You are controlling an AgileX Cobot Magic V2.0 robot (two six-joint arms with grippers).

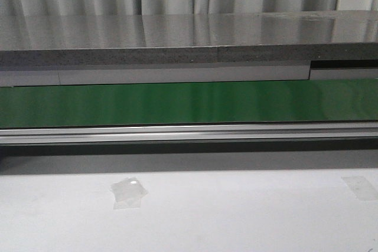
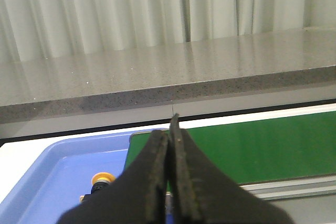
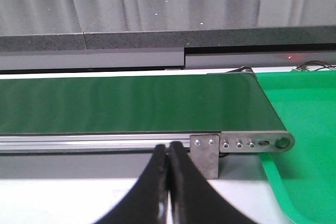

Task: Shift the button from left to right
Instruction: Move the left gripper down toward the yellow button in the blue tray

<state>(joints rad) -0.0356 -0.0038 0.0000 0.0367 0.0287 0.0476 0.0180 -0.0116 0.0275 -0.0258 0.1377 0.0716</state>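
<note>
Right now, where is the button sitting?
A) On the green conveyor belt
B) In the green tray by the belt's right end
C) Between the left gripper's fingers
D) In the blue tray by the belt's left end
D: the left wrist view shows the button's yellow-orange cap inside the blue tray, partly hidden behind the left gripper, whose fingers are pressed together with nothing between them.

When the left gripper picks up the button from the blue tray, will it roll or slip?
The button shows a round yellow-orange cap, so that part may slip between flat fingers. Its body is mostly hidden behind the left gripper, so rolling is hard to judge. The blue tray has raised walls that would likely contain it.
</note>
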